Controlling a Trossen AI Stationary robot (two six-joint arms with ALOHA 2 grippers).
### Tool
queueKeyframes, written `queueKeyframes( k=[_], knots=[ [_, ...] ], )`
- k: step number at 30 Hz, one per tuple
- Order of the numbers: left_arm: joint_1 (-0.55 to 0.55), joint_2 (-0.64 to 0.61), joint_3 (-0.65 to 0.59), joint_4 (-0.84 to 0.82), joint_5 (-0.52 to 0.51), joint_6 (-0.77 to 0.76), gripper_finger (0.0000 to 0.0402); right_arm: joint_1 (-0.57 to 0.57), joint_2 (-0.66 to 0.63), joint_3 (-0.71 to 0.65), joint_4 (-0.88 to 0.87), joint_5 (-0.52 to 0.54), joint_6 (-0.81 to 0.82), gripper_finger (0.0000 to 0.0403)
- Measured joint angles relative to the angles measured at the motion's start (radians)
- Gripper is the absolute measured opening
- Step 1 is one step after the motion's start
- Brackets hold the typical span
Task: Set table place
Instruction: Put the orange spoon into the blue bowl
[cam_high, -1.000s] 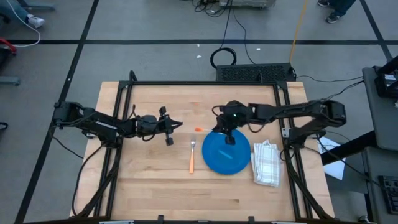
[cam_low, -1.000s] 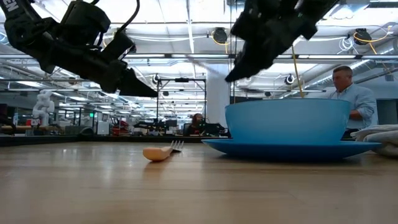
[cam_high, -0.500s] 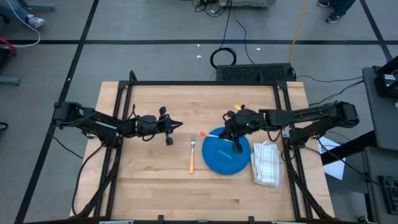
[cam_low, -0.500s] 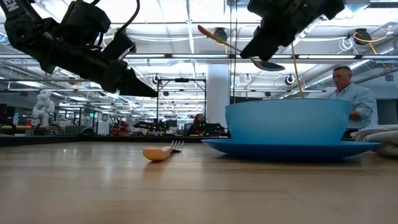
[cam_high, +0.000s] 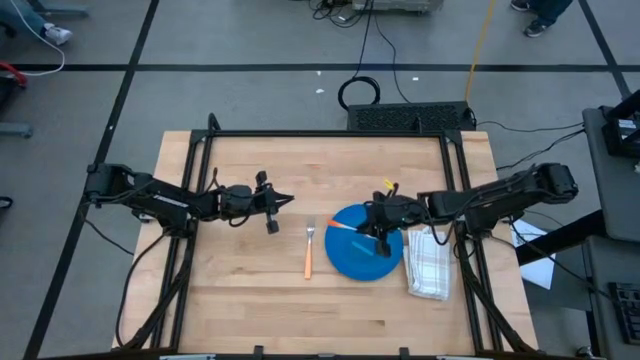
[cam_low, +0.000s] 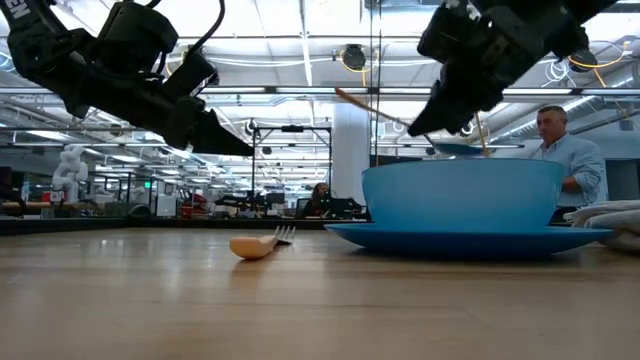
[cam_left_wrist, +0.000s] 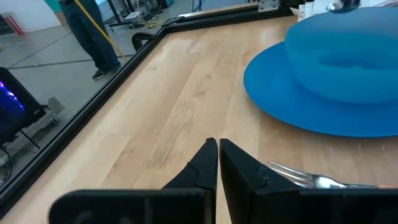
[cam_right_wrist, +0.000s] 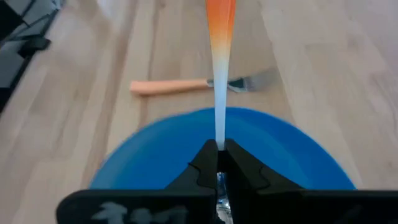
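Note:
A blue bowl (cam_low: 462, 195) stands on a blue plate (cam_high: 362, 250) on the light wooden table (cam_high: 240, 290). My right gripper (cam_high: 380, 232) hovers over the bowl, shut on a spoon (cam_low: 380, 112) with a white-to-orange handle (cam_right_wrist: 221, 25). A fork (cam_high: 309, 255) with an orange handle lies flat on the table left of the plate. My left gripper (cam_high: 272, 208) is shut and empty above the table, left of the fork. My right gripper pinches the spoon's handle (cam_right_wrist: 218, 138) between its two fingers, near the end with the spoon's bowl. The handle sticks out past the fingertips toward the table's left and slants upward. The spoon's bowl (cam_low: 455, 148) hangs just above the blue bowl's rim, lifted clear.
A folded white checked cloth (cam_high: 430, 262) lies right of the plate near the table's right edge. The black frame (cam_high: 330, 133) edges the table. Bare wood lies at the near and left parts. A person (cam_low: 565, 150) stands in the room beyond.
My right gripper has gone toward the table's near edge with the spoon, from the plate's far left rim to over the blue bowl. The spoon's bowl has come down to just above the blue bowl's rim, handle still pointing left.

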Motion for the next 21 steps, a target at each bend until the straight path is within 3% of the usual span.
queueKeyframes(
  k=[12,21],
  knots=[
    [0.000,0.000,0.000,0.002,-0.001,-0.001,0.0024,0.033,0.000,-0.180,0.224,0.047,0.133,0.0002],
    [0.000,0.000,0.000,0.012,-0.002,-0.001,0.0024,0.040,0.006,-0.230,0.261,0.050,0.145,0.0002]
  ],
)
